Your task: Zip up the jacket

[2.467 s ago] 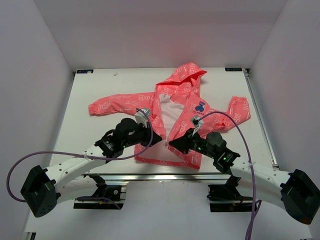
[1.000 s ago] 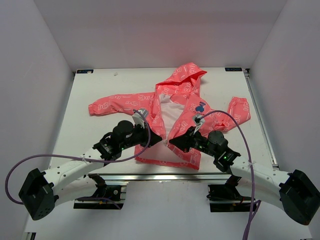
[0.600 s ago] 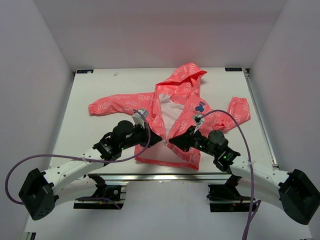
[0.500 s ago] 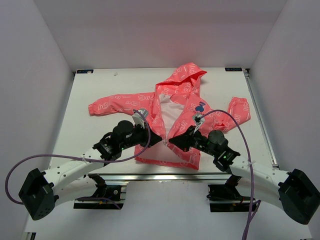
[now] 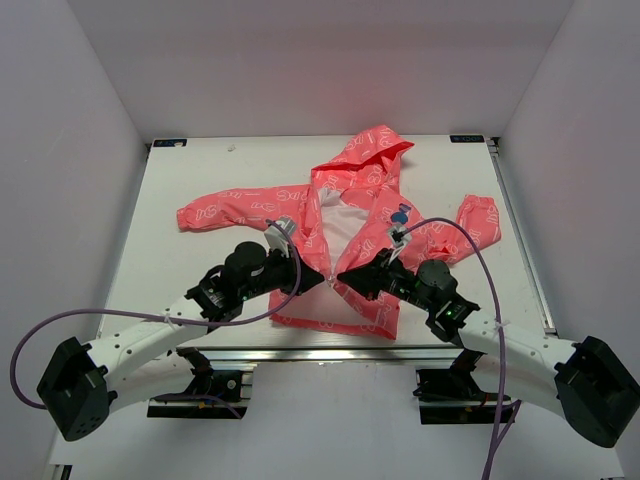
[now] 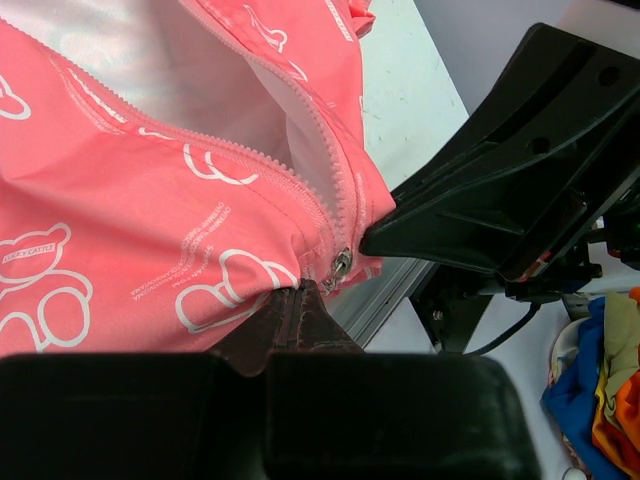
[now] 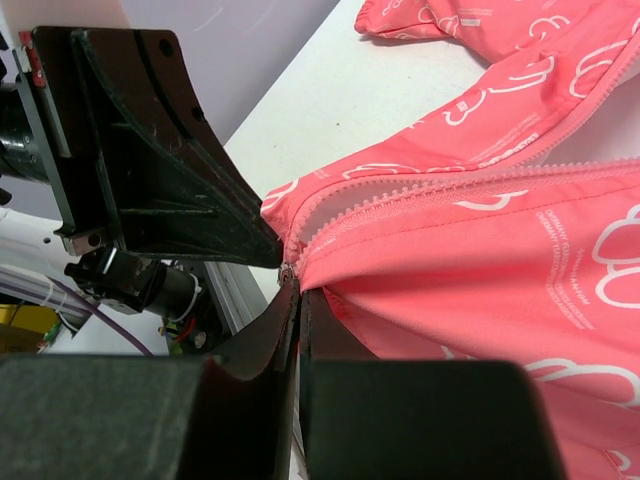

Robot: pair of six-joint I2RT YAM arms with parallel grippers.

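Note:
The coral-pink hooded jacket [image 5: 352, 225] lies on the white table, front open, white lining showing, hood at the far side. My left gripper [image 5: 320, 277] is shut on the jacket's left front hem beside the zipper [image 6: 300, 290]. The metal zipper slider [image 6: 340, 265] hangs just past its fingertips. My right gripper [image 5: 342, 277] is shut on the right front hem at the zipper's bottom end [image 7: 297, 285]. The two grippers' tips nearly meet at the bottom of the opening. The zipper teeth [image 7: 420, 190] run apart above that point. The blue emblem [image 5: 400, 213] shows on the right chest.
The table's near edge with its aluminium rail [image 5: 330, 353] is just below the hem. The left sleeve [image 5: 225, 208] and right sleeve [image 5: 475, 222] spread out sideways. White walls enclose the table [image 5: 200, 170] on three sides.
My right gripper has shifted a little at the hem's centre since 2.5 s ago. The jacket's right side and sleeve shifted slightly.

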